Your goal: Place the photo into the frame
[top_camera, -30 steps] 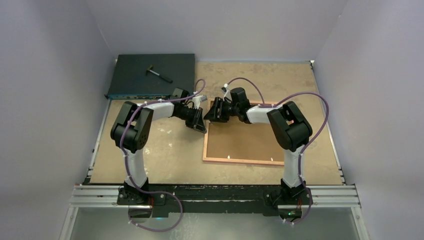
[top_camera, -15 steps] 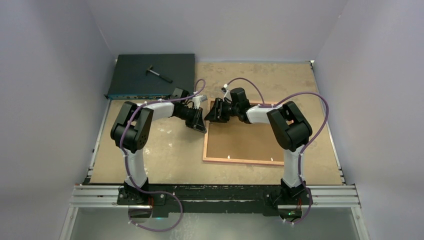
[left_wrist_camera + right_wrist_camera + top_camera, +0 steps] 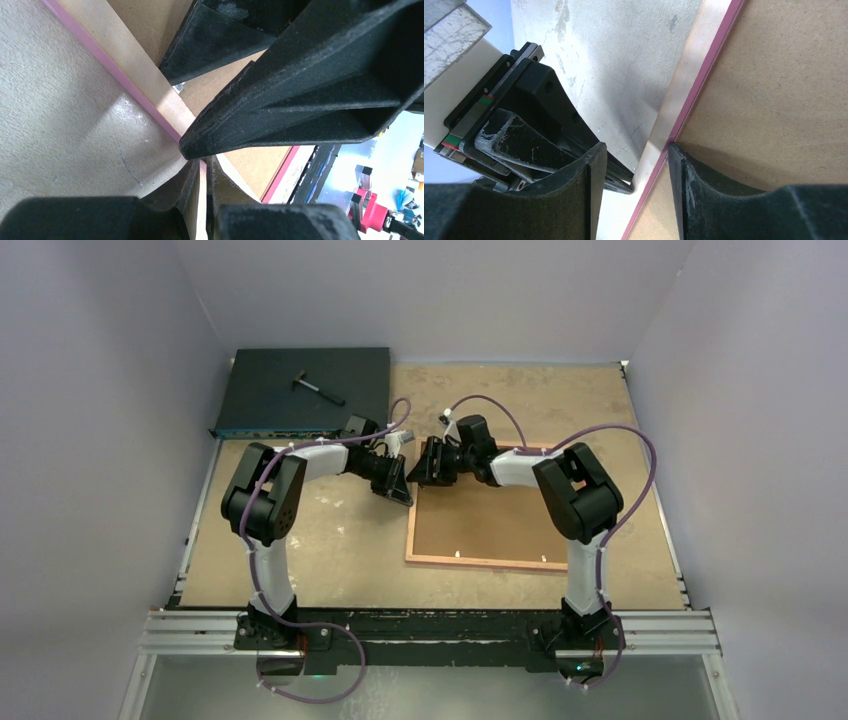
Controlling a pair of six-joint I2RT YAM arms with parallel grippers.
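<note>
The left arm (image 3: pixel 265 502) and right arm (image 3: pixel 578 495) each pair bulky matte black joint housings with smooth white tubular links. Thin purple cables (image 3: pixel 610 427) loop along both. The wedge-shaped black plastic fingers (image 3: pixel 300 100) look grainy and scuffed. The left gripper (image 3: pixel 400 492) bears a small green-and-red strip (image 3: pixel 483 98).

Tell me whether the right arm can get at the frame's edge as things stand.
Probably yes: the right gripper has its jaws open astride the edge of the frame, nothing between. The left gripper, seemingly pinching the same edge, crowds it.
</note>
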